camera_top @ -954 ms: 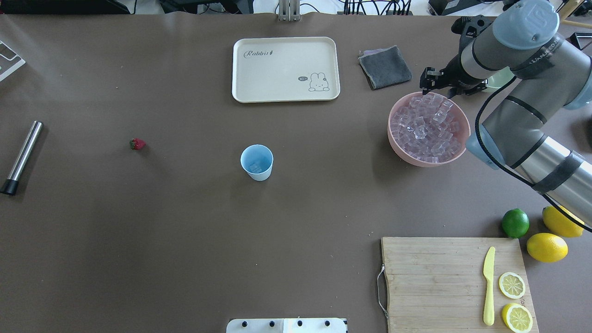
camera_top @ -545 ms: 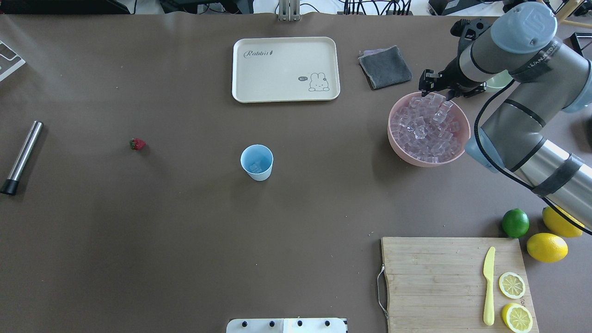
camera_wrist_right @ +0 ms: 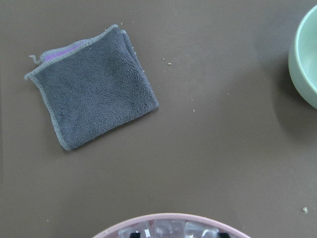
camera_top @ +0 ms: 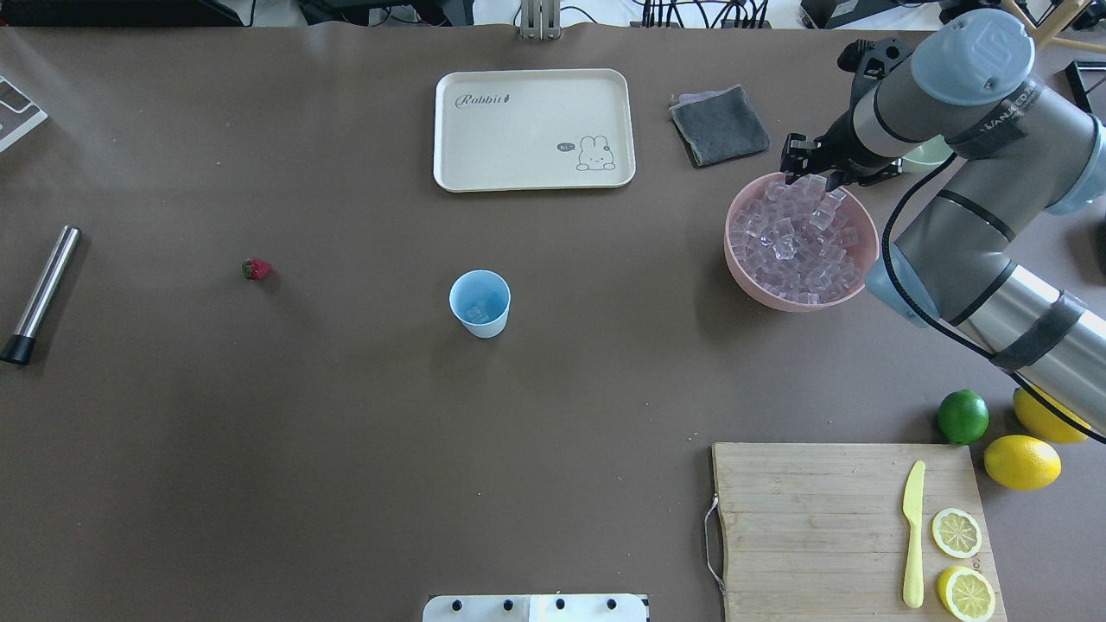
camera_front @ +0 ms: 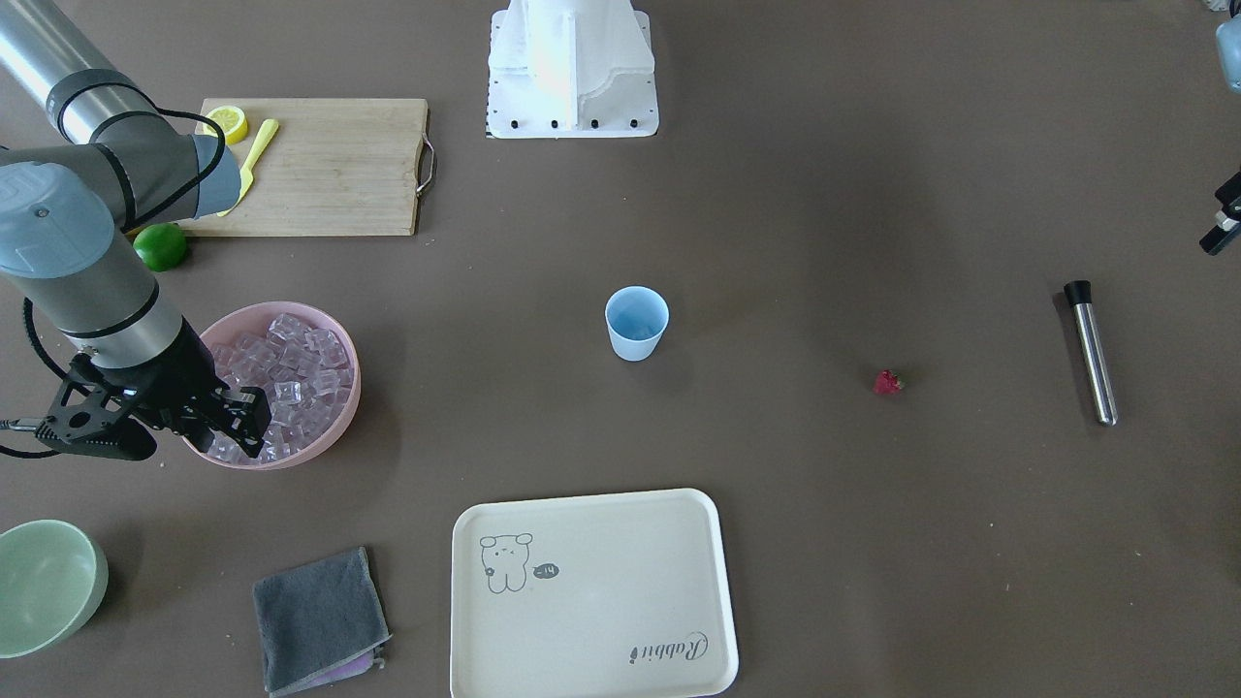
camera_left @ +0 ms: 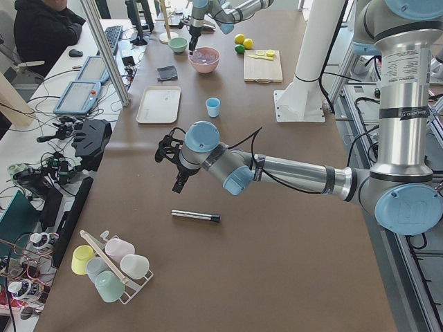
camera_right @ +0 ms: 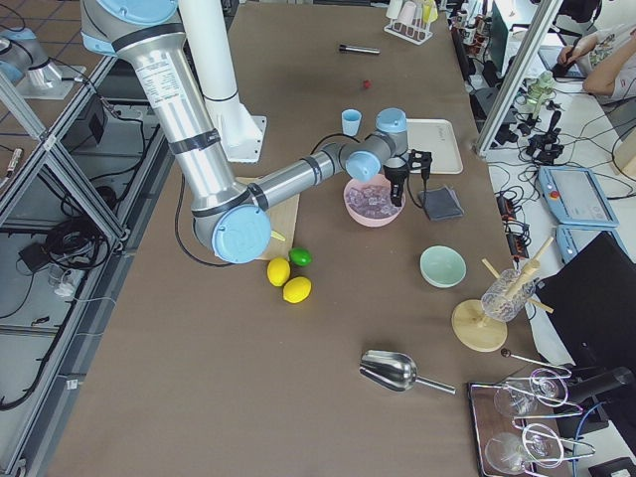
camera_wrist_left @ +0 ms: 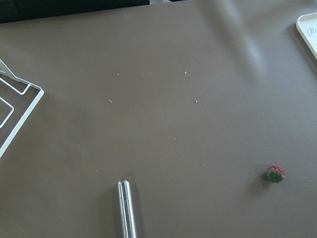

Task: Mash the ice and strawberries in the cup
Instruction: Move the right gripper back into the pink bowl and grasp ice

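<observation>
Ice, in small clear glassy cubes, lay heaped in a wide round pink bowl on the robot's right side of the brown table cover. The right gripper hung at the bowl's far rim. In its wrist view the two dark fingertips stood well apart, down among the top cubes, with several cubes between them and none clamped.

The cup, a plain light blue plastic tumbler tapering to its base, stood upright with its mouth up near the middle of the table, well apart from the bowl. The strawberry, small, red and bumpy, lay on its side farther to the robot's left, its green top turned away from the cup.

A steel muddler with a black end lay flat to the left of the strawberry, its long axis running roughly away from the robot, with the black end nearer the robot. The left gripper hung above that part of the table; whether its fingers were spread or closed cannot be told.

A soft grey folded cloth lay just past the pink bowl, with a pale green bowl beside it. A cream rectangular tray with a rabbit drawing sat beyond the cup. A wooden cutting board near the robot carried a yellow knife and lemon halves, with a lime and whole lemons beside it.
</observation>
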